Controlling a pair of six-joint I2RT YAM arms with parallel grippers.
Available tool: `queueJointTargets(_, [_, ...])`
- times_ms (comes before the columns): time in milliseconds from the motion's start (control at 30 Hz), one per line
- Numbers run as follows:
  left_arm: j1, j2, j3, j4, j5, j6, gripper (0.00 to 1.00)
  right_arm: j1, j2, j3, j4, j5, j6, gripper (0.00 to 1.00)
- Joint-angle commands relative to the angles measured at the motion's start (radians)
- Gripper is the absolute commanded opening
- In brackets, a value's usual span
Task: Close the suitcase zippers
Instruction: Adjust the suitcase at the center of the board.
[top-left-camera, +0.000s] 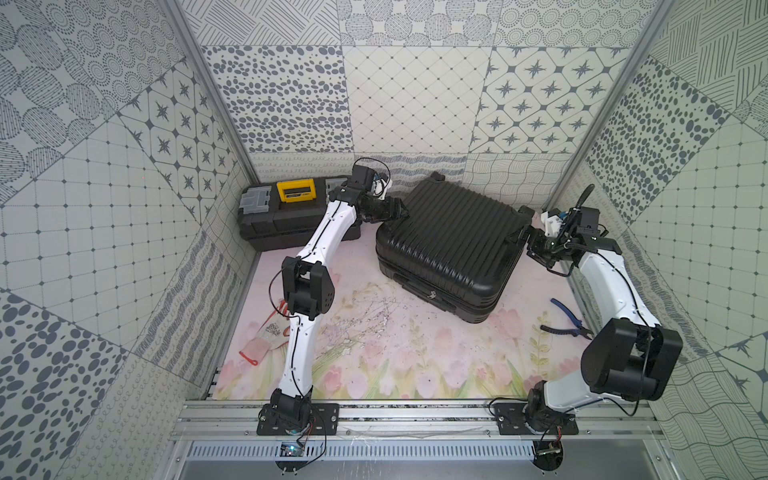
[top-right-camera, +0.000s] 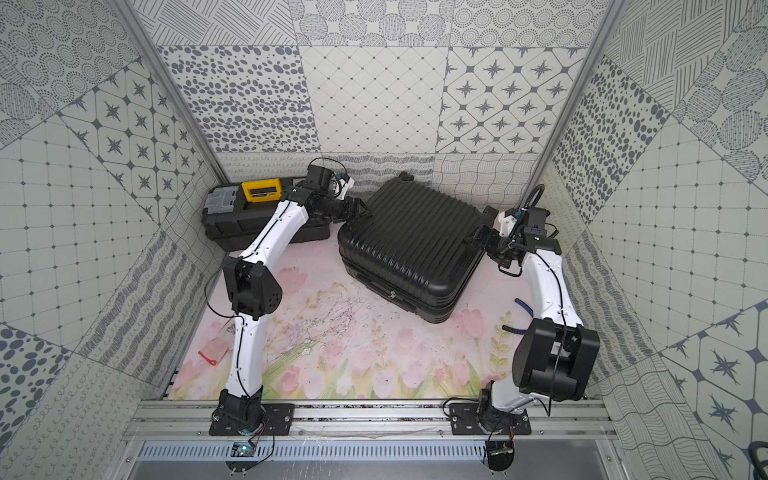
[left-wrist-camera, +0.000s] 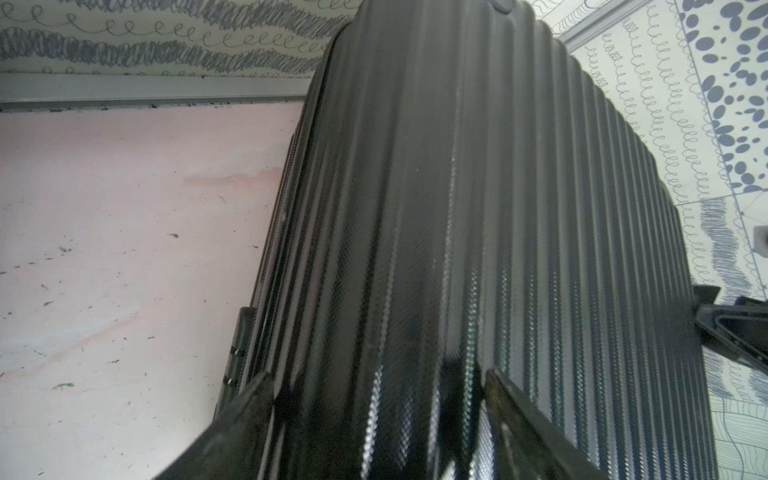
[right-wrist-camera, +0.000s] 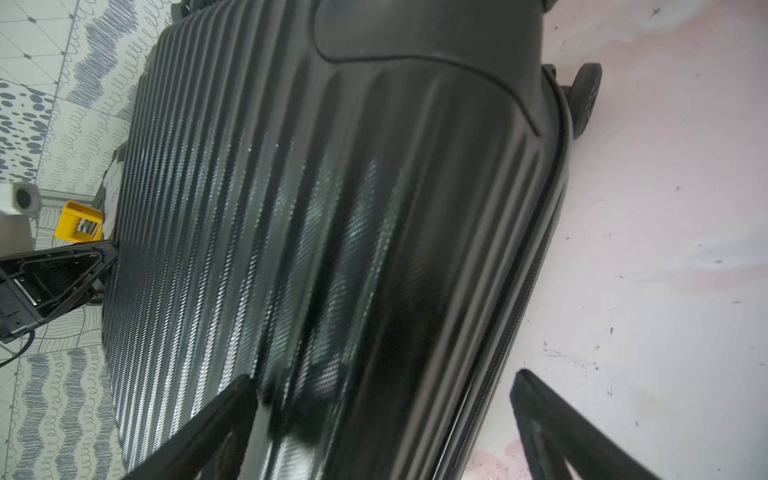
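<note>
The suitcase (top-left-camera: 451, 245) lies flat on the far half of the desk (top-left-camera: 395, 365), turned at an angle, with one corner near the far edge. Its hard black shell is glossy and runs in close parallel ribs. Up close the plastic shows a fine woven grain that catches the light. The corners are rounded, and a small black wheel (right-wrist-camera: 584, 99) sticks out at one end. The zipper track (right-wrist-camera: 515, 328) is a thin dark line along the seam between the two halves, and a small pull (top-left-camera: 432, 294) hangs on the side facing me.

My left hand (top-left-camera: 397, 210) sits at the suitcase corner nearest the toolbox (top-left-camera: 291, 220), its fingers spread wide over the ribbed top and holding nothing. My right hand (top-left-camera: 523, 239) is at the opposite end, also wide. One of its fingers is over the shell and the other is out past the seam above the desk.

The toolbox is matte black with a yellow handle (top-left-camera: 296, 191) and stands in the far left corner. Blue-handled pliers (top-left-camera: 567, 320) lie by the right edge.

The desk is covered in a pale pink sheet printed with tulips, scuffed and speckled with dark marks. Grey-and-white patterned panels (top-left-camera: 415, 104) wall the cell, and an aluminium rail (top-left-camera: 415, 415) runs along the near edge.
</note>
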Motion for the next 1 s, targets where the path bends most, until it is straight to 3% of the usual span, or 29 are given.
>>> queueJointTargets(0, [-0.014,0.031,-0.012,-0.204,0.110,0.082,0.76,-0.006,0.061,0.035,0.012,-0.046,-0.064,0.98])
queueJointTargets(167, [-0.079,-0.062,-0.154,-0.272,0.144,0.109,0.74,-0.003,0.132,0.086,-0.029,-0.175,-0.154,0.98])
queueJointTargets(300, [-0.129,-0.208,-0.394,-0.230,0.183,0.082,0.70,-0.003,0.202,0.140,-0.124,-0.250,-0.274,0.98])
queueJointTargets(433, [-0.151,-0.383,-0.660,-0.116,0.190,-0.011,0.68,0.008,0.273,0.216,-0.224,-0.280,-0.379,0.97])
queueJointTargets(600, [-0.186,-0.553,-0.891,-0.036,0.171,-0.112,0.67,0.083,0.381,0.345,-0.349,-0.282,-0.522,0.96])
queueJointTargets(800, [-0.230,-0.756,-1.102,0.066,0.152,-0.277,0.66,0.130,0.531,0.540,-0.481,-0.286,-0.654,0.95])
queueJointTargets(967, [-0.275,-0.890,-1.187,0.103,0.131,-0.394,0.66,0.170,0.643,0.741,-0.544,-0.293,-0.689,0.94])
